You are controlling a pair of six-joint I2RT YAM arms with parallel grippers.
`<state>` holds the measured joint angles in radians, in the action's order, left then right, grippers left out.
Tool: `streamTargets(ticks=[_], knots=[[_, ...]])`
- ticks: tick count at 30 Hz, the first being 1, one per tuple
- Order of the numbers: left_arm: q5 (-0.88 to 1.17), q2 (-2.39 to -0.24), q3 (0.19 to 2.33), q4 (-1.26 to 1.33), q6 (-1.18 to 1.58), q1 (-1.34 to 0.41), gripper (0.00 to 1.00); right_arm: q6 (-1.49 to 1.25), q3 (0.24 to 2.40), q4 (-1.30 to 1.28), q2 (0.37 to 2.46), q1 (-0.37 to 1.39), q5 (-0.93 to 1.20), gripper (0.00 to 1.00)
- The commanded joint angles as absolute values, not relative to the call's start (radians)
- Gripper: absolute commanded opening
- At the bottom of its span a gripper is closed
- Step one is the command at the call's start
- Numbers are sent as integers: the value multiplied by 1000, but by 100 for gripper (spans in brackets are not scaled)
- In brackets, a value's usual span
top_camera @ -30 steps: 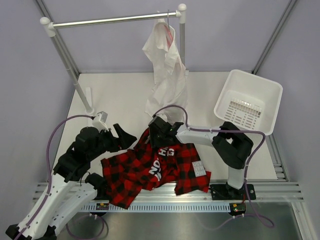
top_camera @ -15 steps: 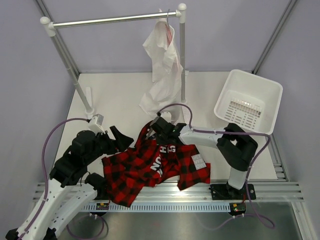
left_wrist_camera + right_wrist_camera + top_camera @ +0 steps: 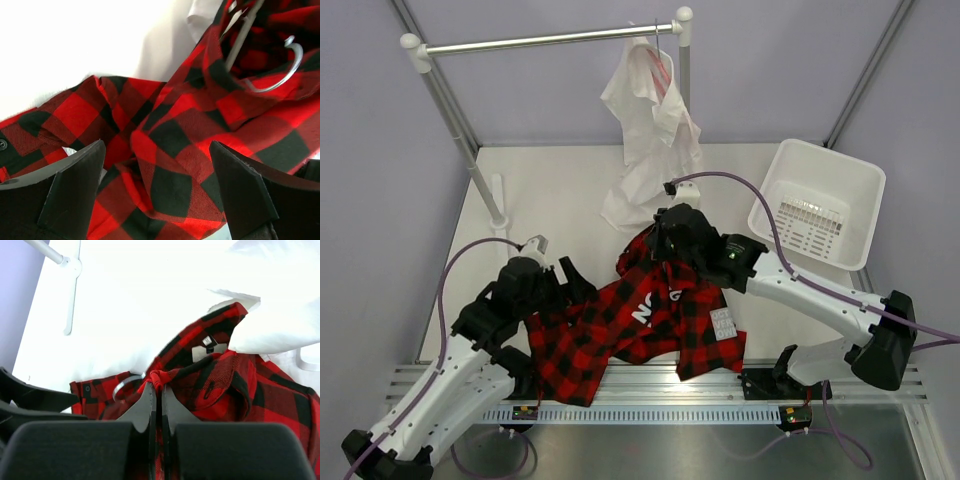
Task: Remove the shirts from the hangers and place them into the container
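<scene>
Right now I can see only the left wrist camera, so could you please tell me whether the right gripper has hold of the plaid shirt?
Observer: Yes. The right gripper is shut on a fold of the plaid shirt.
Operator: Thank you. Where is the other shirt?
Observer: The white shirt hangs on the pink hanger from the rail, beyond the plaid one.
Operator: And is anything in the container?
Observer: No. The container sits tilted at the far right of the table, with no shirt inside it.
</scene>
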<state>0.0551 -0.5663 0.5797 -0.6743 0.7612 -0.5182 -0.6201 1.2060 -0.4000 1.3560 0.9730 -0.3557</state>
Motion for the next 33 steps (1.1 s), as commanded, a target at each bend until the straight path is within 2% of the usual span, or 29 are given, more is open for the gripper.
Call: streamTargets(ticks=[1, 6, 13, 17, 18, 21, 29, 33], knots=[[40, -571, 591, -526, 785, -520, 91, -578, 1236, -422, 1292, 971, -403, 0], [165, -569, 588, -329, 792, -520, 89, -568, 1193, -410, 1250, 971, -391, 0], [331, -701, 624, -141, 732, -522, 80, -560, 1189, -396, 1262, 971, -367, 0], [393, -791, 641, -71, 692, -522, 65, -560, 1184, -387, 1267, 971, -356, 0], [405, -825, 644, -64, 677, -522, 56, -561, 1181, -387, 1267, 971, -354, 0], [417, -867, 653, -46, 658, -522, 49, -560, 1183, -382, 1272, 971, -347, 0], [419, -930, 655, -6, 644, -522, 45, -558, 1195, -377, 1279, 973, -333, 0], [413, -972, 676, -6, 631, -523, 39, -561, 1197, -382, 1273, 969, -327, 0]])
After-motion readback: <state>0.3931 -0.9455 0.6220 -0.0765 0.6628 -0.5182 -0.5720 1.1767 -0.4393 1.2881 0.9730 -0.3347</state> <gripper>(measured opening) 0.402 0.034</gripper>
